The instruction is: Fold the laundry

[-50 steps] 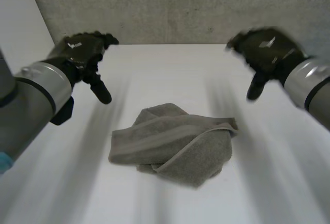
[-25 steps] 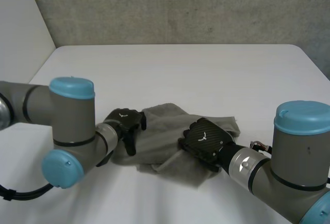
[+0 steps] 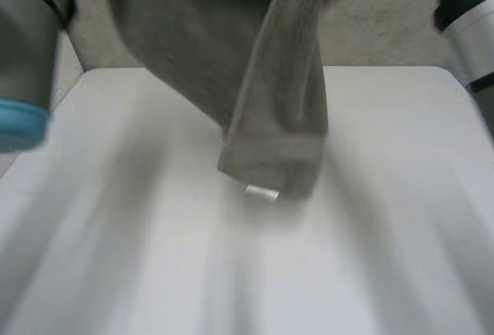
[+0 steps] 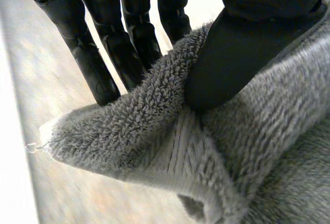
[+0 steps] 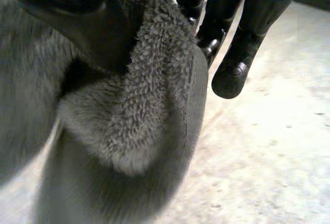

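Tabletop [image 3: 370,258] lies below the towel [image 3: 270,111], which you saw crumpled on it half a second ago; it now hangs lifted, white tag [image 3: 262,192] at its low end; left hand [image 4: 247,48] pinches a corner between thumb and fingers; right hand [image 5: 77,22] clamps a bunched edge likewise; concrete wall [image 3: 386,34] stands behind.

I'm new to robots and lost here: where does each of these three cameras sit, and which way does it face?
Head view: between and behind the arms, looking down at the white table and hanging grey towel; left arm and right arm at its sides.
Left wrist view: on the left wrist, looking along the left hand, which pinches the towel.
Right wrist view: on the right wrist, looking along the right hand, also pinching it.
Shared: all three see the towel.
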